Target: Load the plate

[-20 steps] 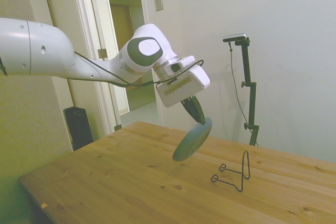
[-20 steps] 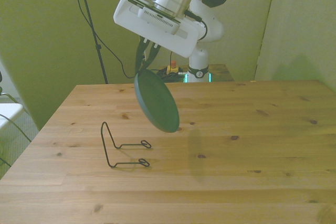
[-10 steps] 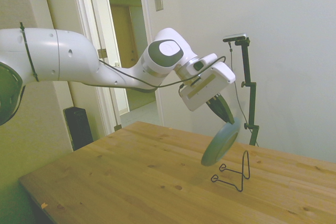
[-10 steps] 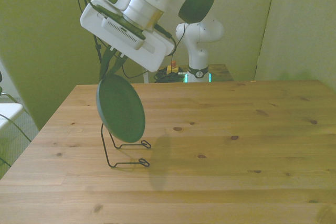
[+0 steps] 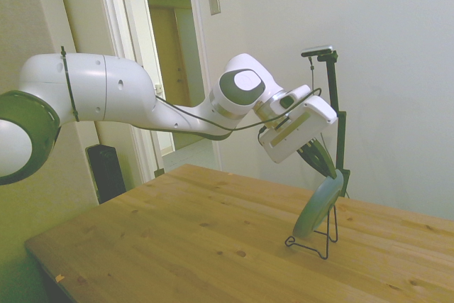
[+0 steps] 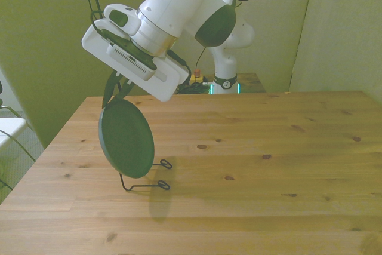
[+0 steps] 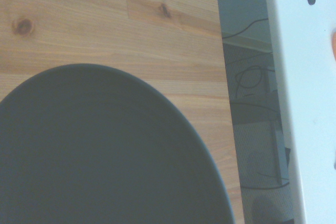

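The sage-green plate (image 5: 319,206) (image 6: 125,138) hangs on edge, tilted, with my gripper (image 5: 328,169) (image 6: 117,91) shut on its upper rim. It stands right over the thin black wire stand (image 5: 317,235) (image 6: 146,175), in front of the stand's upright. Its lower edge is close to the stand's base wires; whether it touches them I cannot tell. In the wrist view the plate (image 7: 105,156) fills the lower left of the picture above the wooden table (image 7: 105,19).
The wire stand sits near the table edge at the front view's left (image 6: 54,141). A doorway and a dark speaker (image 5: 106,172) are behind the table in the side view. Cables lie on the floor (image 7: 252,82) beyond the table's edge.
The arm has carried the plate toward the front view's left and downward, from mid-table to right over the wire stand. The grip on the rim is unchanged.
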